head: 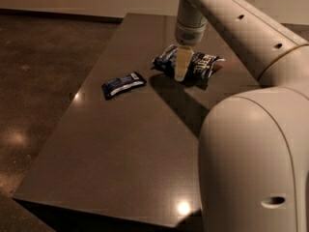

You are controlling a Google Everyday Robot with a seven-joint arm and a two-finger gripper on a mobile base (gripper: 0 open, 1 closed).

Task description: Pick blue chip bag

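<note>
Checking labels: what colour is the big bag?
Chip bag: dark blue, white letters; gripper over it, camera view.

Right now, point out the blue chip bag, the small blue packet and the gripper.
blue chip bag (205,64), camera view, white lettering on its right half.
small blue packet (123,84), camera view, its middle.
gripper (180,75), camera view, its tip, over the bag's middle.

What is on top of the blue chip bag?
The gripper hangs over the middle of the blue chip bag, hiding a strip of its lettering. Whether it touches cannot be told. The bag lies on the dark table.
</note>
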